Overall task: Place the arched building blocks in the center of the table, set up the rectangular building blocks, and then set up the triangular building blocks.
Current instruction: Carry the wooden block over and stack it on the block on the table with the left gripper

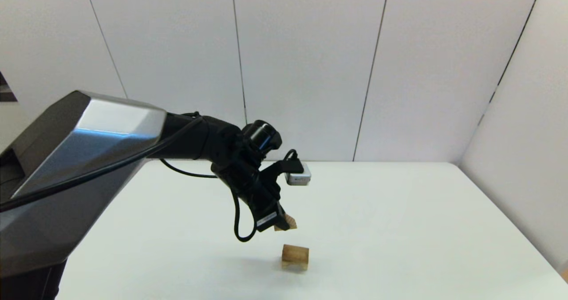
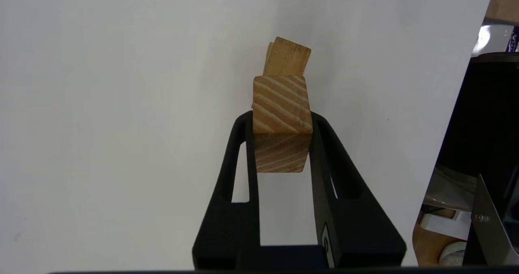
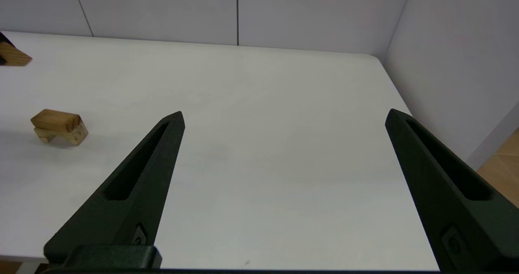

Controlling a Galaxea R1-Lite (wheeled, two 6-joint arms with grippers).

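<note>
White table (image 1: 399, 229), arched block (image 1: 295, 263) resting on it

No text, brand, number or sign can be read anywhere; the small white label on the left gripper (image 1: 276, 222) is illegible.

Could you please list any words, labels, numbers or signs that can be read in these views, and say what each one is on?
None can be read.
Left gripper: a white sticker on its body, print too small to read.
One finger of the left gripper, shut on the triangular block: a small marking near its base, too blurred to read.
Arched block, rectangular block and table: no text.
</note>
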